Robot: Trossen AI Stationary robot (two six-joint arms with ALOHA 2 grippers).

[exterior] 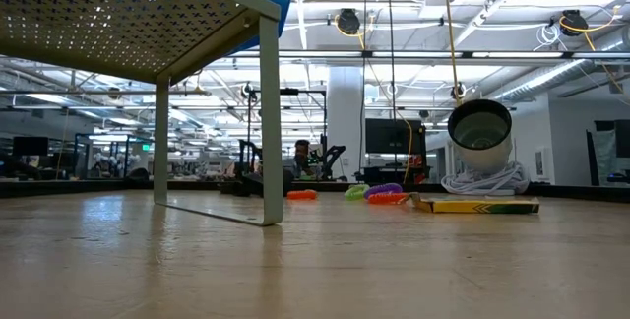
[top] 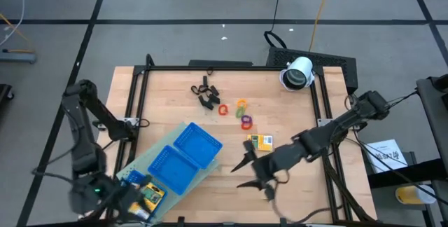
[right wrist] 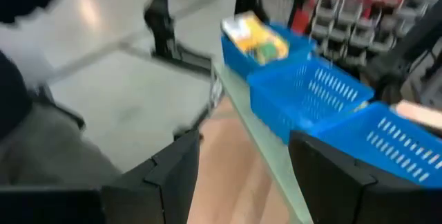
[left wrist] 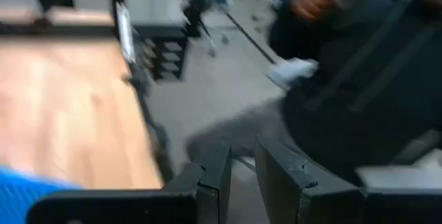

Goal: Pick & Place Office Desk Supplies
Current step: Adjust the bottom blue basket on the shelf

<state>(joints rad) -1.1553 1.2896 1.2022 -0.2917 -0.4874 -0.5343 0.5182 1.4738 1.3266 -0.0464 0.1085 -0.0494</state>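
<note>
Grey tiled floor (top: 175, 3) surrounds the table; bright ceiling lights (exterior: 413, 9) beyond.

A yellow pack (top: 262, 141) lies beside the open right gripper (top: 250, 171), near coloured rings (top: 241, 112).

Both arms are showing as dark, near-black builds of slim links and bulkier rounded joints. The left arm (top: 84, 125) is carrying a small green light glowing just behind its gripper (top: 136, 200). The right arm (top: 336, 129) is trailing thin dark cable loops beside its gripper (top: 246, 173), whose two fingers (right wrist: 345, 175) are looking like flat, matte black, angular plates. The left gripper's fingers (left wrist: 217, 179) are showing as the same blocky black plastic with chamfered edges.
</note>
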